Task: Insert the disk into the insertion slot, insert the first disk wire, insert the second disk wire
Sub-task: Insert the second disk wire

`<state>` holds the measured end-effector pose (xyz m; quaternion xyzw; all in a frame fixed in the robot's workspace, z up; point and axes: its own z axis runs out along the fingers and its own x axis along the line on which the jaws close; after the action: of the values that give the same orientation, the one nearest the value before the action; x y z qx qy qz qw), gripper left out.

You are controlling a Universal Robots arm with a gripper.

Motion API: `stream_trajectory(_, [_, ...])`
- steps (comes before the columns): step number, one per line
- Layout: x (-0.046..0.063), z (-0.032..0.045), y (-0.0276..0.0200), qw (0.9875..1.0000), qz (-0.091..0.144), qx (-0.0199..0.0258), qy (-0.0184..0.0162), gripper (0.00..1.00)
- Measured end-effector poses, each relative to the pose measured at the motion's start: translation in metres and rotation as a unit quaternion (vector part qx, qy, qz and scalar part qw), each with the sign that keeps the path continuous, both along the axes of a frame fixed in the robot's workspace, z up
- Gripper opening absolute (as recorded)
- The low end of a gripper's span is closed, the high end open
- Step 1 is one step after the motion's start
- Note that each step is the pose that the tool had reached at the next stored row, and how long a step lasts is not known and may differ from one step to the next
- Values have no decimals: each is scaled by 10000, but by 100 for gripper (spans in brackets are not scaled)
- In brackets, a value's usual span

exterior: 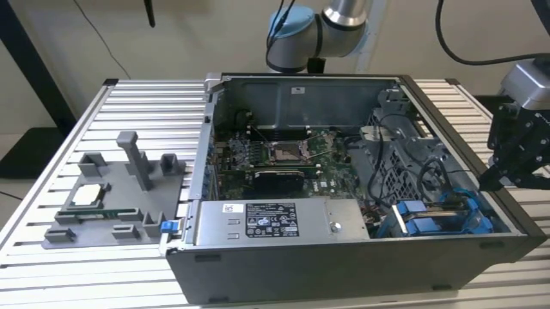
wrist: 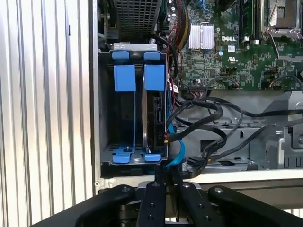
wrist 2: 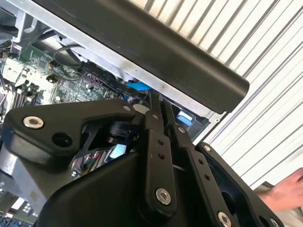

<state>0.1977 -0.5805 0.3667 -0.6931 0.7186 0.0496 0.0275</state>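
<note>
Disk [wrist: 157, 111] stands on its thin edge in the insertion slot [wrist: 103, 118], in the half nearer the black wires [wrist: 213, 111]. Its dark end faces up. The other half of the slot looks hollow and dark. The slot is a grey metal box with smooth bright blue tabs [wrist: 124, 78] at both ends. It sits in a corner of the open computer case [exterior: 344, 264], tight against the case wall.

A shiny blue wire [wrist: 176, 151] curls just beside the disk. The round black wires loop over the grey metal next to it, so there is little room on that side. Past them lies the flat green board [wrist: 227, 56] with tiny parts.

The black tool [wrist: 164, 176] hangs at the case rim by the slot, on the exterior view's right [exterior: 486, 184]. Its fingers are narrow, pressed close together [wrist 2: 155, 100]. I cannot tell if they pinch anything.

The case rests on a ribbed silver table [exterior: 129, 103] with open room around. A hand [wrist 2: 284, 191] shows at the table's edge.
</note>
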Motion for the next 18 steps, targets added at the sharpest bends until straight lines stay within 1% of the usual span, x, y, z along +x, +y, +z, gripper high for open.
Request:
stream_trajectory(4, [-65,77,0,10000,-10,45,0,0])
stream_trajectory(10, [-187,198,0,9999,-42,93,0,0])
stream_trajectory(15, [-318,232,10,9999,-60,97,0,0])
stream_trajectory(18, [-400,235,31,9999,-63,97,0,0])
